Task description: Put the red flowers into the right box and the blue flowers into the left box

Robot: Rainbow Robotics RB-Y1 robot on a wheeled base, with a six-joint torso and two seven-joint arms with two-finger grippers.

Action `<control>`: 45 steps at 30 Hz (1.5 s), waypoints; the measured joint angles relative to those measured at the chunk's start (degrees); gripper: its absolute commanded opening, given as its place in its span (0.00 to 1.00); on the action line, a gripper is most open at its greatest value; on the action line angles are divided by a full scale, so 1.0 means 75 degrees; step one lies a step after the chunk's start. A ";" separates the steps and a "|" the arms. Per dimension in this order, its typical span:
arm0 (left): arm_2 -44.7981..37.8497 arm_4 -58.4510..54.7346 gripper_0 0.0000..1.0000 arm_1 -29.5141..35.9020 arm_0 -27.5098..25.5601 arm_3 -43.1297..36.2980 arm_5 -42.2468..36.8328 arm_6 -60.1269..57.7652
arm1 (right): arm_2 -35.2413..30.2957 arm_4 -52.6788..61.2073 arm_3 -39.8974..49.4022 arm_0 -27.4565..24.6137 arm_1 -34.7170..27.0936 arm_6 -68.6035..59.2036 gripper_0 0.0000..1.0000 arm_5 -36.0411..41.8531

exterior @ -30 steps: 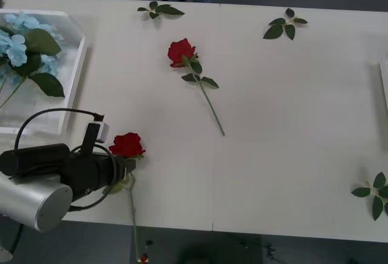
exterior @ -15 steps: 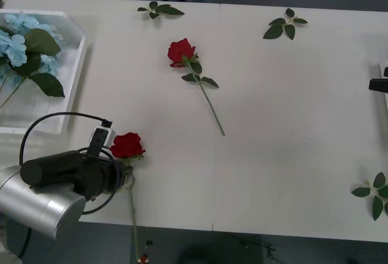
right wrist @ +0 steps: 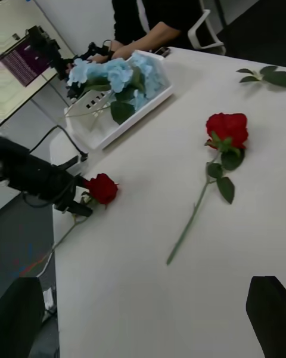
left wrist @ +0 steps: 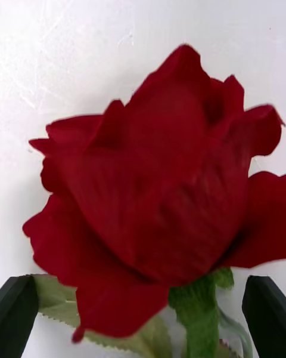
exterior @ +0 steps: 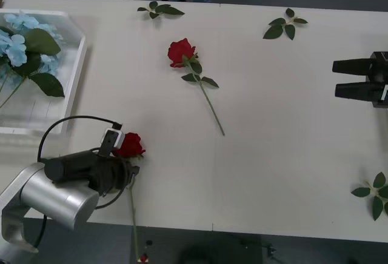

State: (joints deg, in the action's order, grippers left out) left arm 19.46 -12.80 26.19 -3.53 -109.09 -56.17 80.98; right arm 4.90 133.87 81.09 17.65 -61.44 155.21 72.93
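Note:
Two red flowers lie on the white table. One rose [exterior: 182, 52] is in the middle, its stem running toward the front. The other rose [exterior: 127, 145] is near the front edge, its stem hanging over it. My left gripper [exterior: 129, 167] is open, with this bloom [left wrist: 161, 197] and its stem between the black fingers [left wrist: 16, 310]. My right gripper [exterior: 334, 77] is open at the table's right side, far from both roses [right wrist: 227, 128] [right wrist: 102, 188]. Blue flowers [exterior: 21, 43] lie in the left box [exterior: 76, 73]. The right box is out of view.
Loose green leaf sprigs lie at the back left [exterior: 160, 9], the back right [exterior: 285, 25] and the front right [exterior: 373, 194]. The wide stretch of table between the middle rose and my right gripper is bare. The table's front edge is just behind my left wrist.
My left arm has come down at the near rose. My right gripper has come in from the right edge over the table.

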 measured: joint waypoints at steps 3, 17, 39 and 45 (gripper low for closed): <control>0.0000 0.0000 1.00 0.0000 0.0090 0.0047 0.0000 0.0000 | 0.0002 0.0000 0.0273 0.0000 0.0000 0.0000 1.00 0.0043; 0.0000 0.0000 0.00 -0.0001 0.0558 0.0593 0.0002 0.0000 | 0.0002 0.0000 0.0825 0.0000 0.0000 0.0000 1.00 0.0203; -0.1357 -0.3551 0.00 0.0304 0.0136 -0.1822 0.0542 0.0000 | 0.0002 0.0000 0.0825 -0.0001 0.0000 0.0000 1.00 0.0211; -0.1456 -0.5099 0.00 0.0337 0.1067 -0.1849 0.1216 -0.0001 | 0.0002 0.0000 0.0825 -0.0001 0.0000 0.0000 1.00 0.0212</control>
State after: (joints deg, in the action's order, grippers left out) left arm 8.54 -51.04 28.72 4.47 -122.97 -47.05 80.98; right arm 4.91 133.87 87.28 17.64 -61.44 155.21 74.53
